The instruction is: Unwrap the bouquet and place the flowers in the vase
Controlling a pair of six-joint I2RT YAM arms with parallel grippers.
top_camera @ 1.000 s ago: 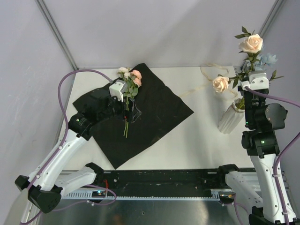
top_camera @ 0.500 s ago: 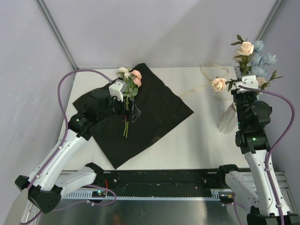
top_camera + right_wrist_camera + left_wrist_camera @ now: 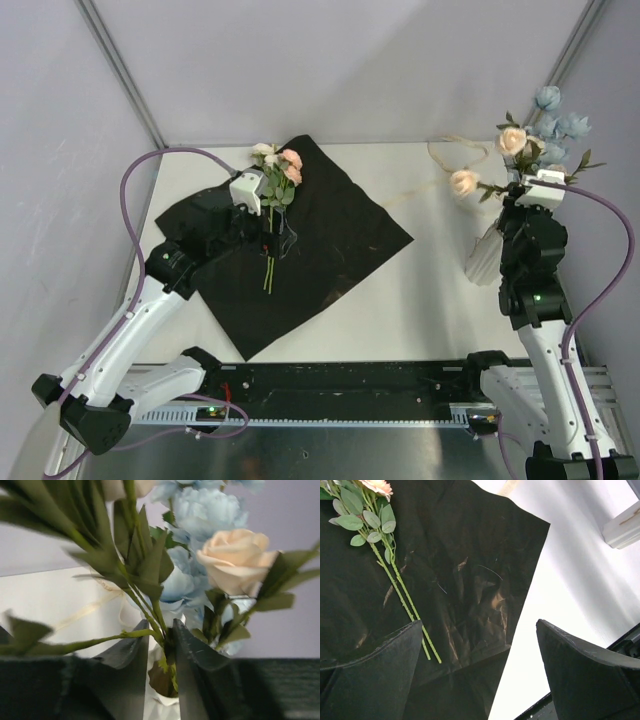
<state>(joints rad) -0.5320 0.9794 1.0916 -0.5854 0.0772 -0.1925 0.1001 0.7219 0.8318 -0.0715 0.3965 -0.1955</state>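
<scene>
Vase (image 3: 483, 262) half hidden behind right gripper (image 3: 161, 630), jaws narrowly parted round flowers (image 3: 235, 562); left gripper (image 3: 480, 625) spread wide over black sheet (image 3: 470, 555).

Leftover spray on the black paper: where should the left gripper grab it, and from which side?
Likely the green stems below the leaves, from above, jaws across them. The spray lies flat on the black paper, blooms far, so the thin lower stems are clear of foliage.

Setting: robot lab test cell. White tabletop (image 3: 420, 290) enclosed by plain grey panels (image 3: 330, 60) on metal posts (image 3: 126, 80); left arm (image 3: 130, 330) and right arm (image 3: 550, 340) bolted to a black rail (image 3: 350, 378), purple cables (image 3: 185, 151) exposed.
</scene>
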